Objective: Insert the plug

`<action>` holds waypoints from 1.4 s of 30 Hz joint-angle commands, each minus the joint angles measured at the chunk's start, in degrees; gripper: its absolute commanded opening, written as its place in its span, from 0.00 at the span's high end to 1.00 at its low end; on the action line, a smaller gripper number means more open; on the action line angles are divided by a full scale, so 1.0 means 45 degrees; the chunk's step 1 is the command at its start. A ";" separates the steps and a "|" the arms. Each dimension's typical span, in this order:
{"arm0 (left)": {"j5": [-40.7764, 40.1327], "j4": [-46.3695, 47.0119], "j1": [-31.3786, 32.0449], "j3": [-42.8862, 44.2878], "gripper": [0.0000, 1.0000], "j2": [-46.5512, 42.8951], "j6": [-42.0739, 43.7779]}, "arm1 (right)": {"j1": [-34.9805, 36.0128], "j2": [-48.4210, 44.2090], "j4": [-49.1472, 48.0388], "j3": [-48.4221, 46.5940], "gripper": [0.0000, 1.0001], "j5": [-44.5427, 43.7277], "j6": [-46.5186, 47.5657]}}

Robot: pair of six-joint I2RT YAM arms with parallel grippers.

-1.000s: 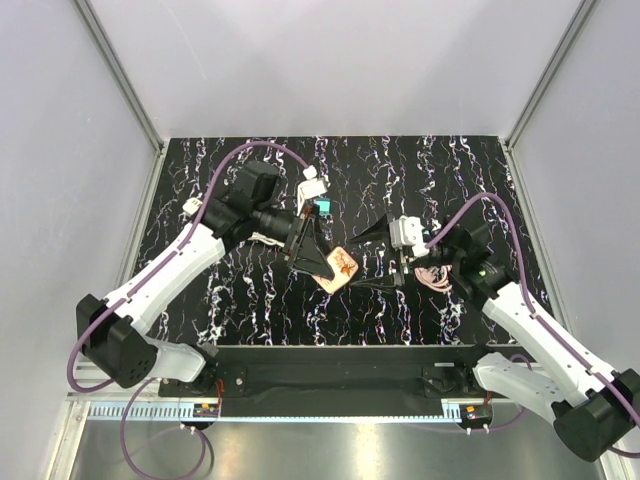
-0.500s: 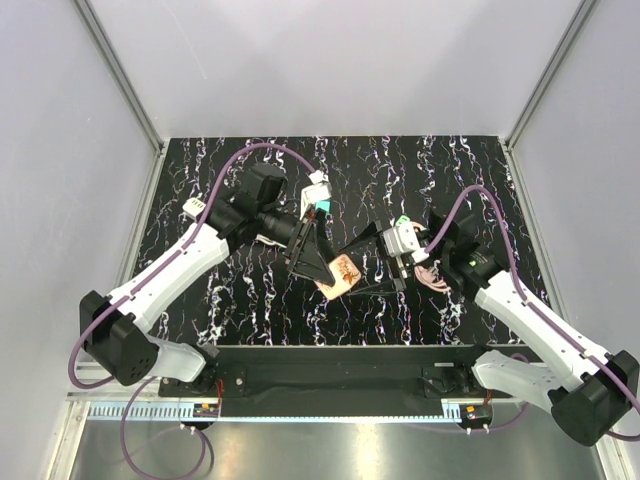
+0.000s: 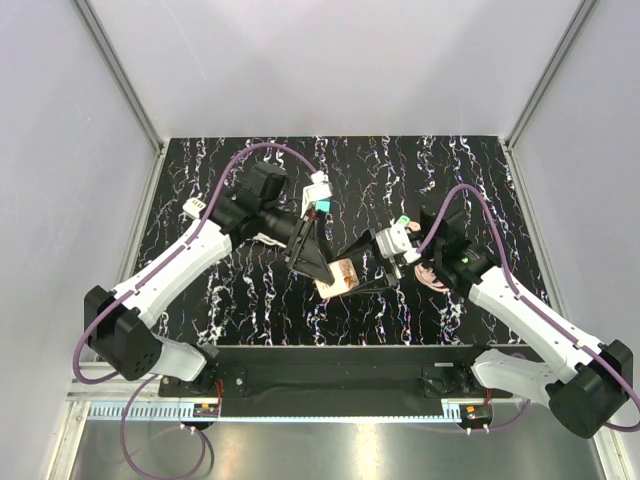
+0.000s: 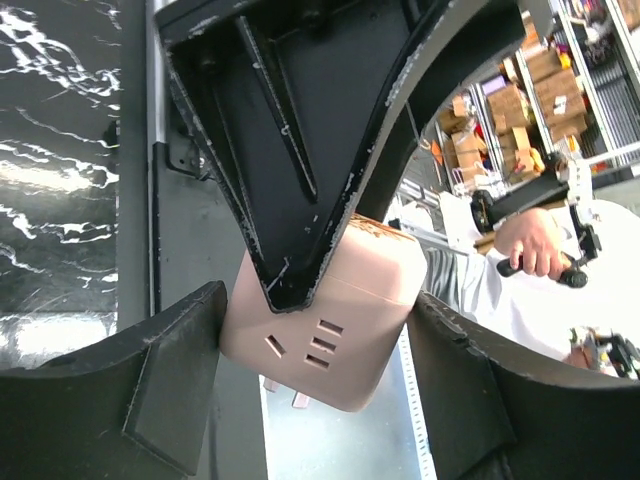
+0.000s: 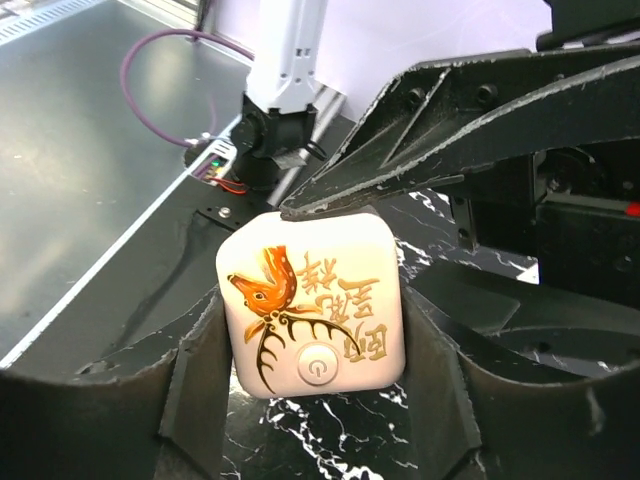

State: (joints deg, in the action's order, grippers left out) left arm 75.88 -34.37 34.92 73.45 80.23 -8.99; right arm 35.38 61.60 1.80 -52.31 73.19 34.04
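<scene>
A pink cube power adapter (image 3: pixel 343 272) with a deer print and a power button hangs above the table centre. My left gripper (image 3: pixel 322 262) is shut on it; in the left wrist view its pads press two sides of the cube (image 4: pixel 322 335), whose slotted socket face shows, with metal prongs below. My right gripper (image 3: pixel 356 272) comes from the right. In the right wrist view its pads touch the left and right sides of the cube (image 5: pixel 315 300). The left gripper's fingers (image 5: pixel 420 130) pinch the cube's top edge there. The left gripper's finger covers the cube's top.
A teal part (image 3: pixel 318 196) lies on the black marbled table (image 3: pixel 400 170) behind the left gripper. A pink coiled cable (image 3: pixel 434 277) lies under the right wrist. A small white piece (image 3: pixel 192 207) sits at the left. Grey walls enclose the table.
My right gripper has moved left and its fingers now bracket the cube. The left gripper has shifted slightly, still holding the cube.
</scene>
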 commanded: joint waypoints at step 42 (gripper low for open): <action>-0.7956 -0.0566 -0.0377 0.0710 0.42 0.0043 -0.3216 | 0.0479 0.1584 0.0048 -0.1519 1.00 -0.6985 -0.2388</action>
State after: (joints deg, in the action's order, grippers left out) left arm 37.93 -39.33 32.97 78.06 80.05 -23.29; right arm 36.86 69.23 5.10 -55.94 43.94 25.10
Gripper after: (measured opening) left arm 0.675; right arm 0.649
